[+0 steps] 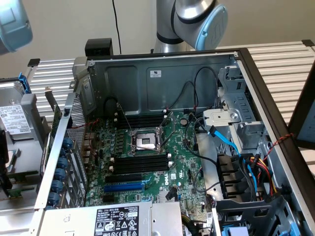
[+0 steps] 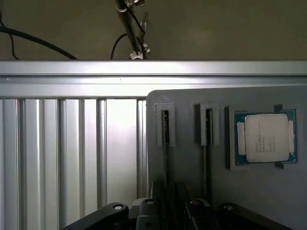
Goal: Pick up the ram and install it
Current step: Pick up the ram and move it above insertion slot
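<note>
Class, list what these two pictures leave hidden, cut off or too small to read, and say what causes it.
- Wrist view: the ram sticks stand edge-on in the grey holder, so their chips and labels are hidden.
- Wrist view: the print on the processor is too small to read.
- Exterior view: the arm is cut off by the top edge.
- Exterior view: the print on the black label is too small to read.

Lower end of ram (image 2: 165,132) hidden behind end effector (image 2: 169,213), arm (image 1: 197,19) cropped overhead
</note>
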{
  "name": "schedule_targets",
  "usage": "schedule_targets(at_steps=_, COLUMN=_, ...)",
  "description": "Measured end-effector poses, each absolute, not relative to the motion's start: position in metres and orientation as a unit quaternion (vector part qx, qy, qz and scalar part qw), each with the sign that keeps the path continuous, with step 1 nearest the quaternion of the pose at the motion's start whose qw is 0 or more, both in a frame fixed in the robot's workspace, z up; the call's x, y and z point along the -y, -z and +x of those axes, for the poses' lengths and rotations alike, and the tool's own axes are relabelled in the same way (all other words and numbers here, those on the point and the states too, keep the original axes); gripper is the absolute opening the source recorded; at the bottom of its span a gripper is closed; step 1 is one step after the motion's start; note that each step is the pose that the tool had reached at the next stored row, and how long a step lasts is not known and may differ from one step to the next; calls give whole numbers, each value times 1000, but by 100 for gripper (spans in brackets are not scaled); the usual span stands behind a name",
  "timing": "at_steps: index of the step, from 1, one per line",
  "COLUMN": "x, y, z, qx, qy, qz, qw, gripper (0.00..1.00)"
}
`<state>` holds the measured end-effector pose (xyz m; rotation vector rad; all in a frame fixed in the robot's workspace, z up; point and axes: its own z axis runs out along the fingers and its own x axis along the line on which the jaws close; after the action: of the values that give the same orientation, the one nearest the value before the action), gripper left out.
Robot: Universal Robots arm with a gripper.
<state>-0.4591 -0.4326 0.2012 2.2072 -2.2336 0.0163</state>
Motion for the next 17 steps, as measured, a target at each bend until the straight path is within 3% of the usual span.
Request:
schedule_targets(at_steps=9, x=433, y=-201, z=-459, qx=711, qy=-5, qz=703, qw=1, gripper=26)
schedule_targets(at_steps=11, x=433, y=-201, z=-459, qx=711, qy=-5, qz=703, qw=1, gripper=24)
schedule_targets(at_steps=12, x=433, y=-201, z=-459, qx=711, qy=-5, qz=703, qw=1, gripper=17)
schedule_targets(at_steps=17, x=433, y=-201, z=-459, qx=711, qy=-5, qz=703, qw=1, gripper=17)
